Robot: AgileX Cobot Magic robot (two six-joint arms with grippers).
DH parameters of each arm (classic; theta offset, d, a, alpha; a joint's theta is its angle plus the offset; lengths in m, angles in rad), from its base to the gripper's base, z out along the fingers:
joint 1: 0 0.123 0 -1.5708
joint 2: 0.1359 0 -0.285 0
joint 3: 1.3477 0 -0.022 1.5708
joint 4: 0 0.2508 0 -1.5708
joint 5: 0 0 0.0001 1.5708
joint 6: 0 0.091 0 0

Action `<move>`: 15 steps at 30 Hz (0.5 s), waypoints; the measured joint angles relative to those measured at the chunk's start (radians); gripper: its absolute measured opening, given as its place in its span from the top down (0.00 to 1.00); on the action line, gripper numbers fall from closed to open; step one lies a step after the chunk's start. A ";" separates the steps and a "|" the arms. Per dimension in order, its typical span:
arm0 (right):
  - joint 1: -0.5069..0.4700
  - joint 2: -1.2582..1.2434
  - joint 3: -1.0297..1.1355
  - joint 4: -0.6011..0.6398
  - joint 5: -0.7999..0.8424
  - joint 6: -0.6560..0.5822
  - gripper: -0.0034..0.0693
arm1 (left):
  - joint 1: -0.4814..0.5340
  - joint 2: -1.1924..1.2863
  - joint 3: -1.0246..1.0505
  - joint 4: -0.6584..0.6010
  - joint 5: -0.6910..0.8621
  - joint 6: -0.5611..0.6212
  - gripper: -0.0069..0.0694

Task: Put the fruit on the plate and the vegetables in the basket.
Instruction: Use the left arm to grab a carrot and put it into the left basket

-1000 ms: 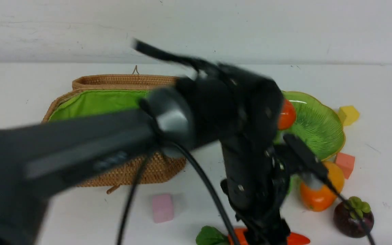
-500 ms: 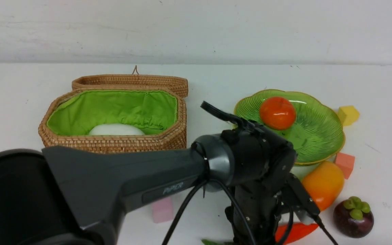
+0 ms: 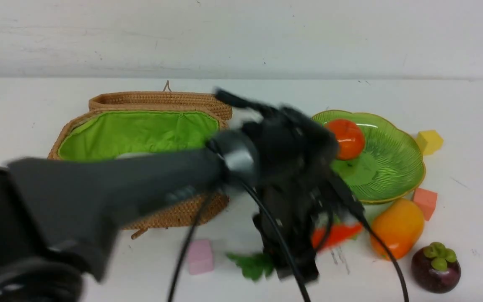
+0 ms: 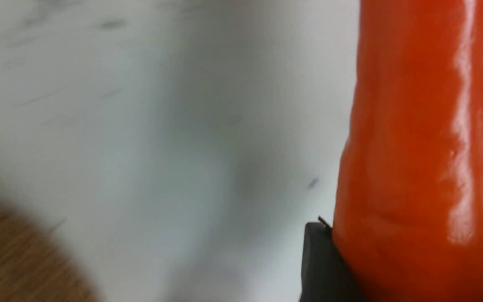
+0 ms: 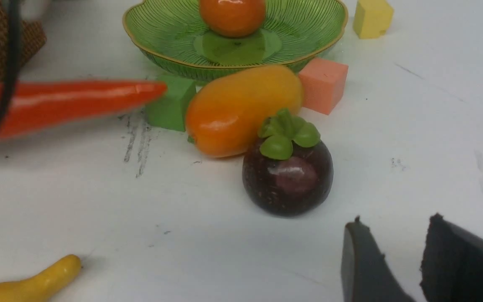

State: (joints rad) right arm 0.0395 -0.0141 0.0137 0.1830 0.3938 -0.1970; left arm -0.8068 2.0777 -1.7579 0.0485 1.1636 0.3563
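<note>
Grip is made: the left tool (image 3: 296, 253) has its jaws closed partway onto the glossy orange body of the carrot (image 3: 336, 235), and the left wrist view shows one dark pad pressed against that skin. The carrot seems to hang just clear of the tabletop (image 3: 468, 201) at the near side, between the basket (image 3: 183, 212) on the left and the plate (image 3: 396, 167) on the right, leaves to the left, tip to the right by the mango (image 3: 396, 228). The right tool (image 5: 407, 258) hovers low at the near right, near the mangosteen (image 5: 287, 180), jaws partly apart, holding nothing. Risks, as I judge them: the skin is slick and the arm is blurred, so a quick swing could let the long piece twist or slide out; hanging crosswise, either end could strike the basket's near wicker wall instead of clearing it; the tip could also nudge the mango or the green cube (image 5: 168, 109) beside it
</note>
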 joint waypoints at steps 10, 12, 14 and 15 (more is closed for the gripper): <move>0.000 0.000 0.000 0.000 0.000 0.000 0.62 | 0.299 -0.319 -0.018 0.078 0.067 0.144 0.42; 0.000 0.000 0.000 0.000 0.000 0.000 0.62 | 0.405 -0.329 -0.018 0.102 0.071 0.183 0.42; 0.000 0.000 0.000 0.000 0.000 0.000 0.62 | 0.506 -0.317 -0.018 0.094 0.072 0.206 0.42; 0.000 0.000 0.000 0.000 0.000 0.000 0.62 | 0.541 -0.308 -0.018 0.079 0.070 0.211 0.42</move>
State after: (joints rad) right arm 0.0395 -0.0141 0.0137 0.1830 0.3938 -0.1970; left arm -0.2658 1.7701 -1.7755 0.1273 1.2334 0.5672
